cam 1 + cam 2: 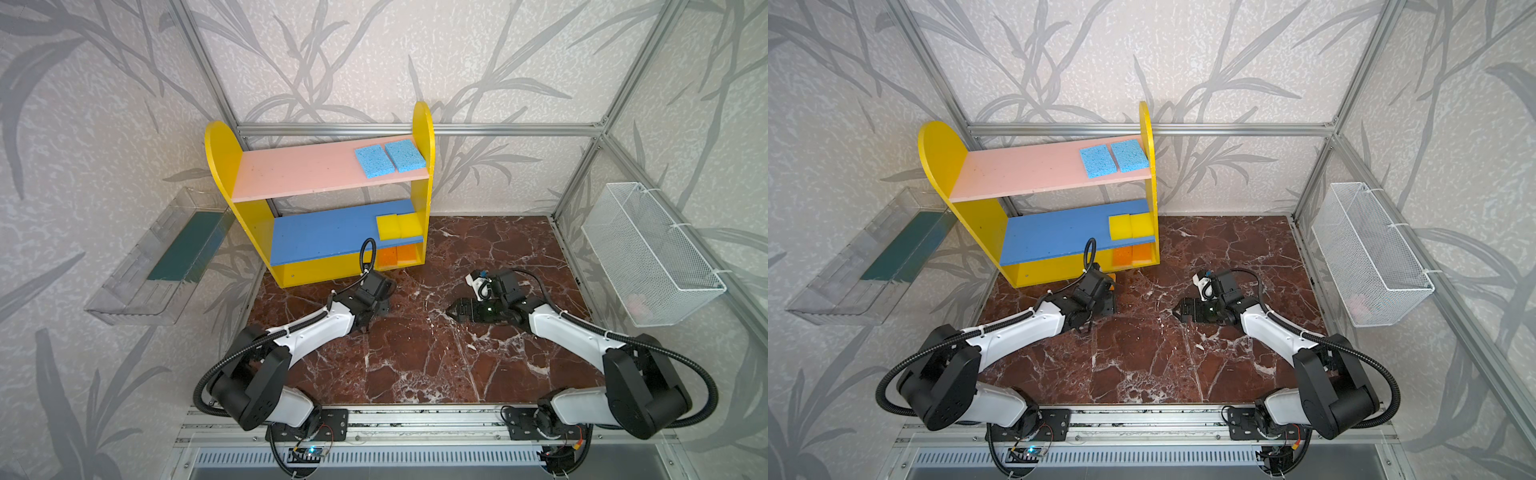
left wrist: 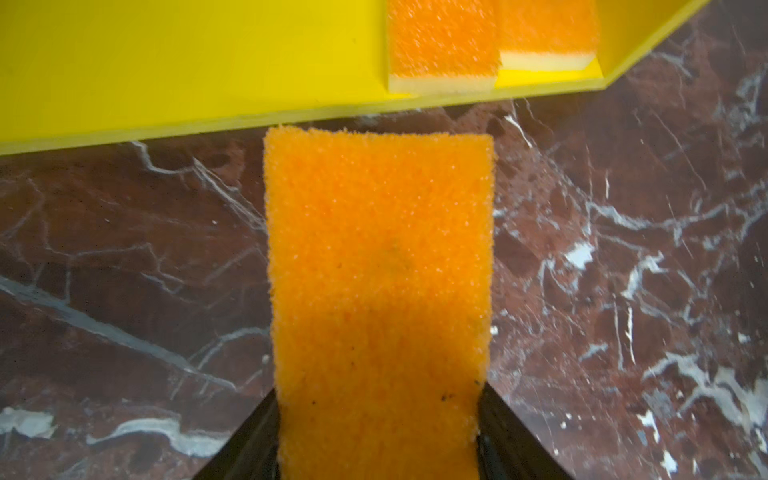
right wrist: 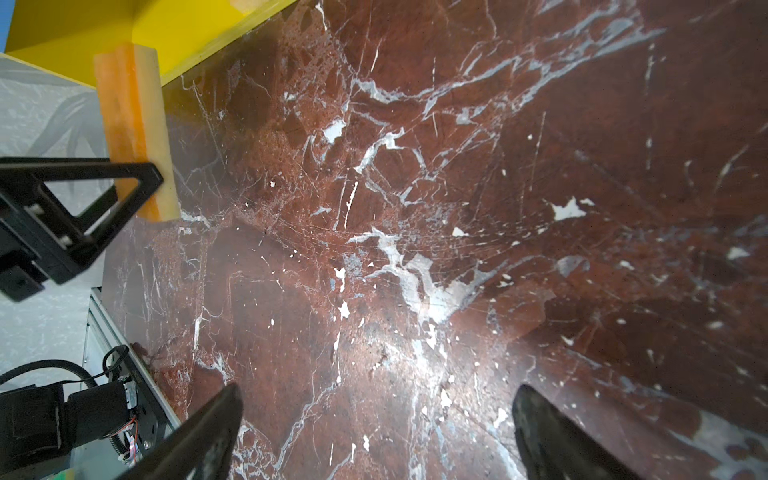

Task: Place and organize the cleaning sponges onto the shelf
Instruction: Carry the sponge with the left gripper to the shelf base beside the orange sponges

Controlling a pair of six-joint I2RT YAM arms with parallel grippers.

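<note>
Orange sponge (image 2: 380,270) gripped in my left claw (image 2: 378,395), just before the shelf (image 2: 166,62); my right claw (image 3: 378,392) gapes wide over the desk (image 3: 457,166).

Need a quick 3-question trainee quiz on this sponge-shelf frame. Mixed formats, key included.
1. True or false: the right gripper holds a sponge.
2. The two blue sponges lie on a board of which colour? A pink, B blue, C yellow.
3. Fill in: the held sponge in the left gripper is ____.

Key
1. False: the right gripper's jaws are open and empty.
2. A, the pink top board.
3. Orange.
</note>
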